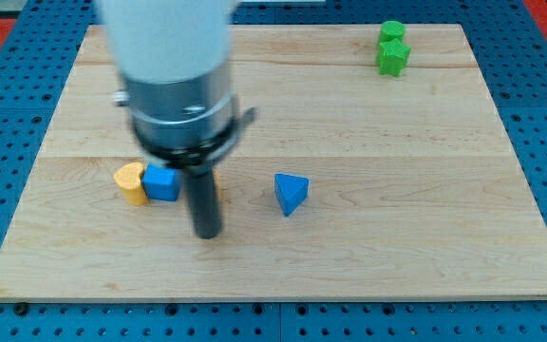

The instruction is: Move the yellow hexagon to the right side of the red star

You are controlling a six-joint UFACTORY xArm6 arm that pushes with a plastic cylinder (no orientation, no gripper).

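My tip (205, 234) rests on the board just below the yellow hexagon (217, 187) in the view. The rod covers most of the hexagon, and only a sliver shows at the rod's right edge. I cannot tell if the rod touches it. The red star is hidden behind the arm's wide body at the view's upper left. A blue cube (162, 183) sits directly left of the rod, with a yellow half-round block (130, 182) against its left side.
A blue triangular block (291, 193) lies right of the tip. Two green blocks (392, 31) (392, 59) stand together at the view's top right. The wooden board (425, 190) lies on a blue pegboard.
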